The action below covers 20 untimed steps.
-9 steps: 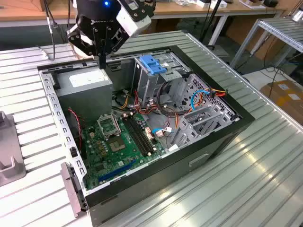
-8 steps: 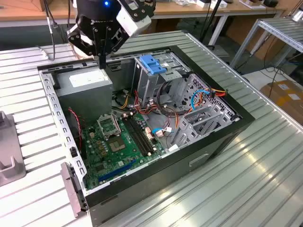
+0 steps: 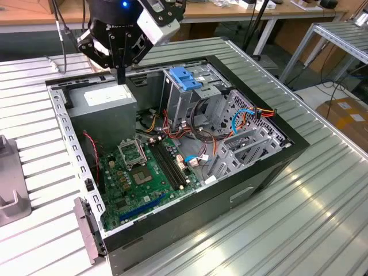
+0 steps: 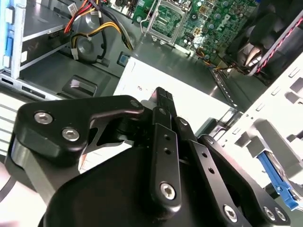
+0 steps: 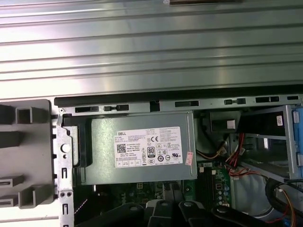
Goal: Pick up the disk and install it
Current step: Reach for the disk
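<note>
the ribbed metal table (image 3: 299,218) comes first, right at the front of the exterior view. on it lies the computer case (image 3: 190,215), tipped on its side with the lid off, so its inside faces up and can be reached from above. just past its near wall sits the green board (image 3: 144,172). on the exterior view's left, outside the case, a grey stand (image 3: 11,195) sits on the table close to the case wall; i think it is there to keep parts steady. on the exterior view's right of the board is a grey cage (image 3: 247,146) with bare slots, and i think a drive could go in there. farther back, a taller cage has a light blue bracket (image 3: 185,77) on top, with loose coloured wires (image 3: 261,112) beside it.

at the far left of the case is the grey power box (image 3: 106,100). the hand (image 3: 121,79) hangs over it, clear of the wires, and does not seem to touch it. its two fingers are pressed together with nothing between them.

in the second wrist view a bright blue rail with a tab end peeps out past the case wall, by a grey post. i take this for the disk (image 4: 277,182), though most of it is hidden. so the disk is outside the case, apart from the hand, not yet picked up.
</note>
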Each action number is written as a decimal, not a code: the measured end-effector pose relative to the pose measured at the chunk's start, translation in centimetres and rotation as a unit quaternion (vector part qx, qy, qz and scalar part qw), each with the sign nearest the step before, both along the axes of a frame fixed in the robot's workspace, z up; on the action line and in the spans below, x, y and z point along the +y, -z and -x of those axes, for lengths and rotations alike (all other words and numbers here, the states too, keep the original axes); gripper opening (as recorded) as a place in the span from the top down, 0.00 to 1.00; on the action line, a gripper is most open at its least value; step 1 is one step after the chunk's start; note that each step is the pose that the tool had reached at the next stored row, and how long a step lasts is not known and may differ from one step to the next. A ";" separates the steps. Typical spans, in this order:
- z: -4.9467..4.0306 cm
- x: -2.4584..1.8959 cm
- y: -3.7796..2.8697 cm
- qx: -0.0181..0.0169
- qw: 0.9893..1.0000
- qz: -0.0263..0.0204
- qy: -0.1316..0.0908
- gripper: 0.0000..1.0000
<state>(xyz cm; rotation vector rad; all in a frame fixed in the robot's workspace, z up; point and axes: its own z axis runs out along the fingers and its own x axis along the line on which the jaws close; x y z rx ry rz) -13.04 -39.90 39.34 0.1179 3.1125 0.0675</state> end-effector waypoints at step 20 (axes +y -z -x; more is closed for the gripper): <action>5.37 0.00 0.00 0.000 1.000 0.000 0.000 0.90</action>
